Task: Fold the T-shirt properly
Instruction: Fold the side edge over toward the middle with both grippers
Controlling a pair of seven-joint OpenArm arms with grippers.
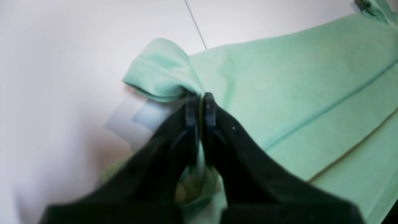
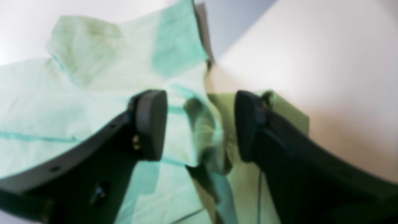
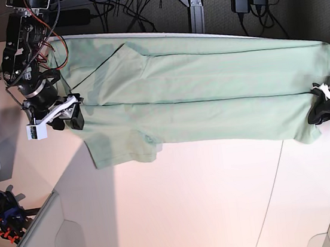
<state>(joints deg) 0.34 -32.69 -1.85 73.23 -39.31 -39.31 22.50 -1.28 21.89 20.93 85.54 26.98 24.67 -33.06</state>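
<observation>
The T-shirt [image 3: 209, 94] lies spread across the table [image 3: 194, 210], its right-end hem pinched by the left gripper [image 1: 201, 107], while the right gripper [image 2: 200, 124] stands spread over a fabric ridge at the left end.

The shirt [image 3: 209, 94] is soft matt cloth on a smooth table [image 3: 194, 210]; the gripper [image 2: 199, 124] pads [image 2: 150, 124] look matt plastic.

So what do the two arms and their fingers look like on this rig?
Both grippers have black curved fingers with flat dark pads. In the base view, the right arm is black with red and orange cables and a white bracket; the left gripper shows black with white parts.
</observation>
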